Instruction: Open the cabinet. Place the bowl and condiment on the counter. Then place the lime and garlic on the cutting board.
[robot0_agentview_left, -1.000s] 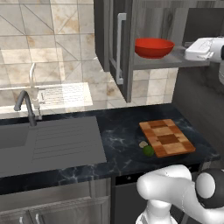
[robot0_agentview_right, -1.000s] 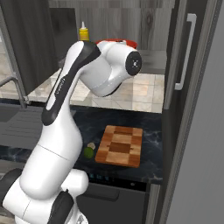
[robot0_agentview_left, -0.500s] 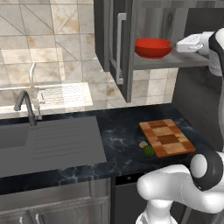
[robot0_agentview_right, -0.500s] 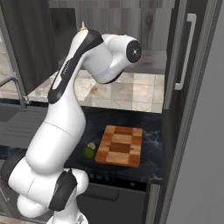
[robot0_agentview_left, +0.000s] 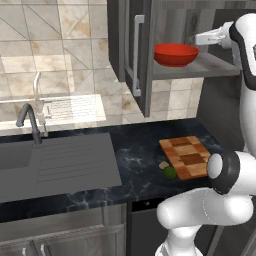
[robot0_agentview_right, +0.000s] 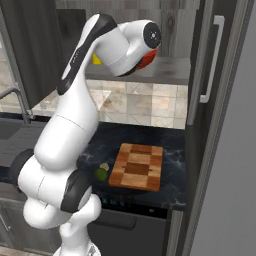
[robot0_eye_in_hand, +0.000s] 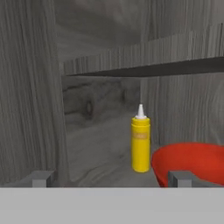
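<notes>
With the cabinet (robot0_agentview_left: 131, 47) open, gripper (robot0_eye_in_hand: 109, 178) at shelf height inside, jaws spread wide and empty. Condiment (robot0_eye_in_hand: 141, 140) upright on the shelf ahead, just beside the bowl (robot0_eye_in_hand: 192, 162). Likely light, slim, smooth plastic, prone to tipping: best pinched across mid-body, below the nozzle. Bowl rigid, glossy, probably slippery: rim grip advised.
</notes>
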